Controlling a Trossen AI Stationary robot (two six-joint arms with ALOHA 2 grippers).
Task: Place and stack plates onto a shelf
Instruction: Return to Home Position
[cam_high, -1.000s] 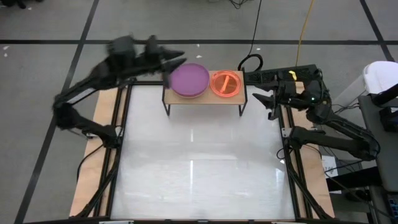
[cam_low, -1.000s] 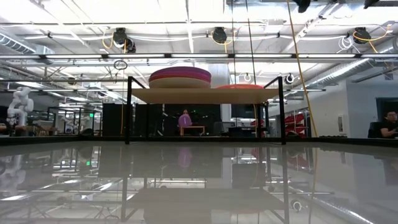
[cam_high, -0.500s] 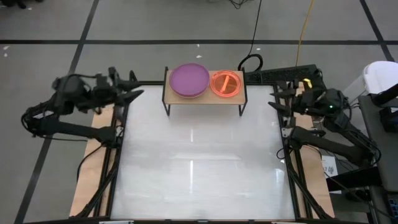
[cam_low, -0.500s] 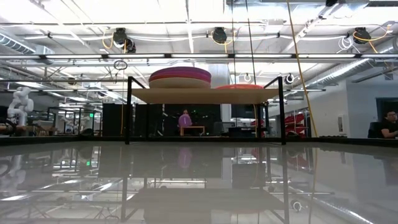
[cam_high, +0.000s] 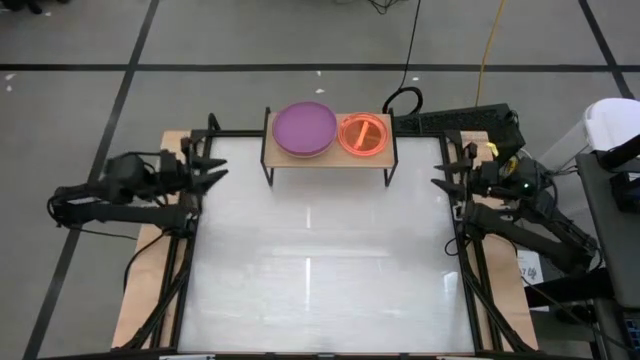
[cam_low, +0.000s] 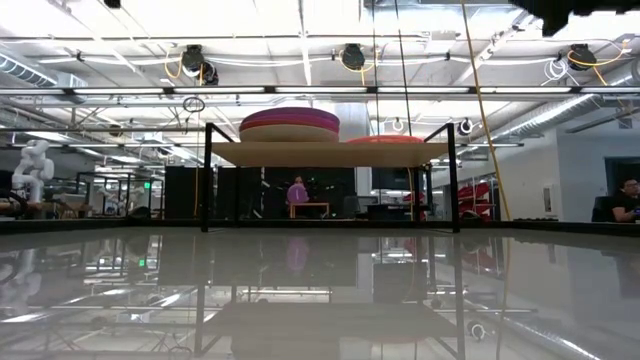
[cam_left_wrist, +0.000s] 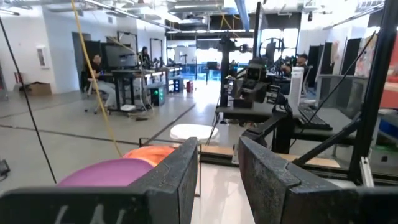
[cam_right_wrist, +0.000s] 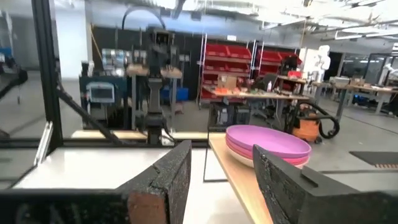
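Shelf (cam_high: 330, 160) bears purple stack (cam_high: 305, 130) and orange stack (cam_high: 363, 135).

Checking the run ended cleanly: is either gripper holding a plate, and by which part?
Nothing is held. The left gripper and the right gripper are open and empty; the plates sit on the shelf.

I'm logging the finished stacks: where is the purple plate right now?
In the high view, the purple plate tops the stack on the left half of the shelf, beside the orange plate on its right half.
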